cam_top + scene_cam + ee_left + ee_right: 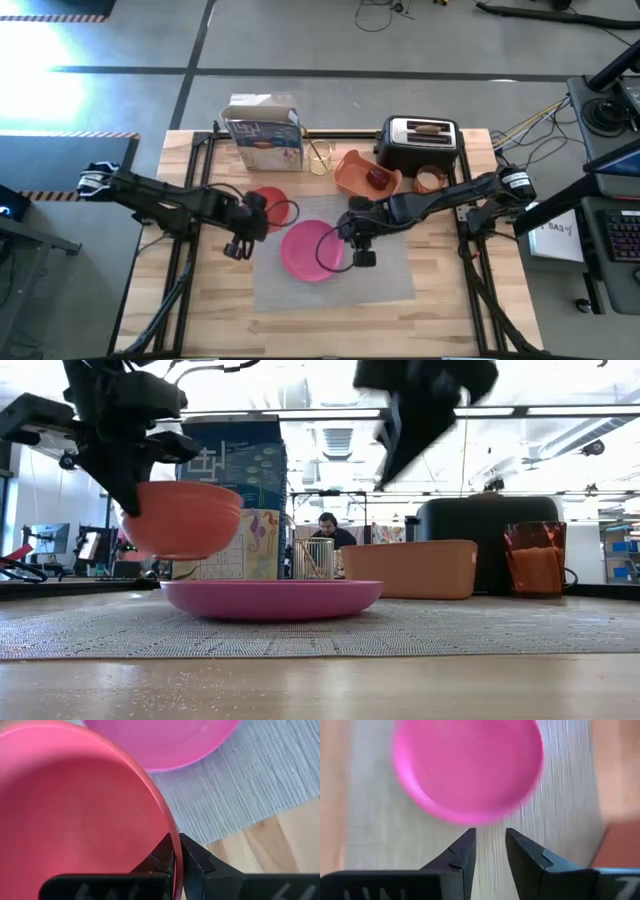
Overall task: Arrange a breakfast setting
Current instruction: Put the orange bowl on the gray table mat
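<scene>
My left gripper (255,222) is shut on the orange bowl (185,518), which hangs clear of the table just left of the round pink plate (312,250). The plate lies flat on the grey placemat (385,275). Above the plate's right edge my right gripper (490,845) stands open with nothing between its fingers. A red apple (378,178) lies in the orange tray (352,170). The small orange cup (432,180) stands in front of the toaster (420,142), and a brown slice (428,127) shows in its slot. My left gripper pinches the bowl's rim (172,832), one finger inside the bowl and one outside. The fingers come steeply from above, at the side of the bowl toward the table's left. The bowl sits mouth up and about level, lifted clear of the table.
A cereal box (265,130) stands at the far left of the table, with a small wire holder (320,158) beside it. Tray, cup and toaster fill the far right. Bare wood (330,320) lies along the near edge. A person sits in the room beyond (327,530).
</scene>
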You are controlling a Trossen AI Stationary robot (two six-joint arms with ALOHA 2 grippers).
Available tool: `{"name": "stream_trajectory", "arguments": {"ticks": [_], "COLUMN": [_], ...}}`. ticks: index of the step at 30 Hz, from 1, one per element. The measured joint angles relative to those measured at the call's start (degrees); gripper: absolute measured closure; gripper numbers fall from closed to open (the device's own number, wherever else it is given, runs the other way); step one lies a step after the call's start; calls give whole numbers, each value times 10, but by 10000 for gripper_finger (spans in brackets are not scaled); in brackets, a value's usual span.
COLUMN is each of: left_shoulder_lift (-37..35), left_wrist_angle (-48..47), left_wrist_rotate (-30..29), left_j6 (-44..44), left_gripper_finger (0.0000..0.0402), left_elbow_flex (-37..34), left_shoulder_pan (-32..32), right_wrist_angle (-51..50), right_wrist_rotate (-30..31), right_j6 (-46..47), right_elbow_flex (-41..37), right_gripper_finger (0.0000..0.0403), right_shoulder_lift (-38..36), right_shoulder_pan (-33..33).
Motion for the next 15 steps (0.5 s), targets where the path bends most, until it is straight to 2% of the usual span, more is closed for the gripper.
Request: {"name": "stream_trajectory", "arguments": {"ticks": [5,11,15], "left_shoulder_lift": [32,67,90], "left_wrist_angle": [58,104,124], "left_wrist_rotate": [0,2,27], "left_j6": [89,144,166], "left_gripper_finger": [402,402,402], "left_elbow_flex": [0,1,21], "left_shoulder_pan": [-13,-14,-16], "right_wrist_angle": [26,29,28], "right_wrist_rotate": [0,2,-1], "right_j6": [-108,-88,-112], "right_elbow_flex": [54,77,75], "right_gripper_finger": [307,276,246], "right_shoulder_lift": [0,0,4], "right_shoulder_pan": [14,12,17]}}
